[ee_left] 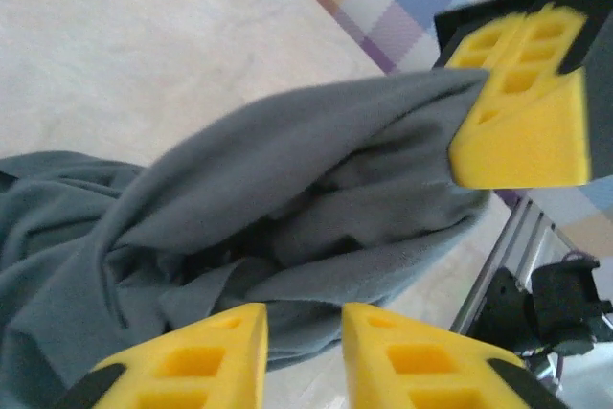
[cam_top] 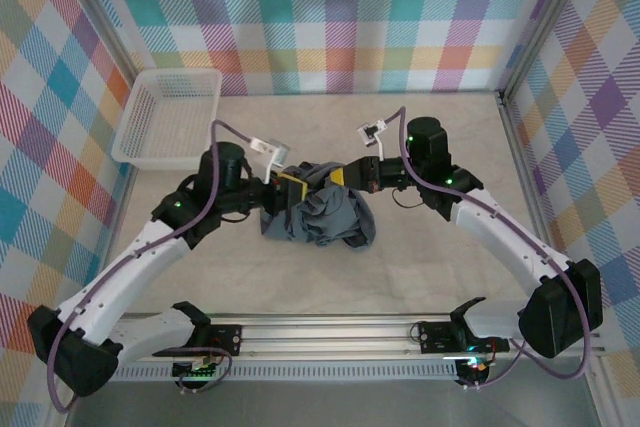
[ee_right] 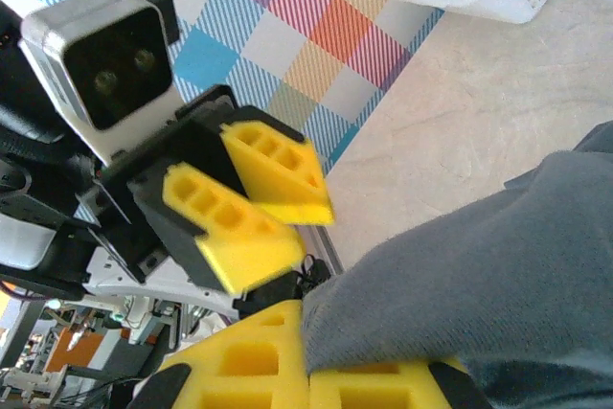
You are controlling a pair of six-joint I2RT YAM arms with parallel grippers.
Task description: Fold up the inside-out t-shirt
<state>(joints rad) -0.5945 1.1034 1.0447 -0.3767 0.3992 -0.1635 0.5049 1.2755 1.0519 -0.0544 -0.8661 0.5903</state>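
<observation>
Table (cam_top: 330, 287): one, pale and mottled; bare surface lies beyond the cloth, to its right, and between it and the near rail (cam_top: 330, 332).
Walls (cam_top: 330, 17): three plaid panels along the left, far and right edges of the table.
Arms: two, a left arm (cam_top: 130, 267) and a right arm (cam_top: 500, 237), both bent inward so that their tips meet near the table's middle.
Basket (cam_top: 170, 117): one, white lattice, in the far left corner against the walls, well apart from the cloth.
T-shirt (cam_top: 322, 215): one, dark grey, bunched in a heap at the middle of the table, with one fold lifted between the two grippers.
Left gripper (cam_top: 288, 185): one, at the heap's left upper edge; its two yellow fingers (ee_right: 273, 174) stand a little apart with nothing between them, and the cloth lies just beyond their tips.
Right gripper (cam_top: 345, 177): one, at the heap's right upper edge; its two yellow fingers (ee_right: 249, 361) are closed together, pinching a fold of the t-shirt at their tips.
</observation>
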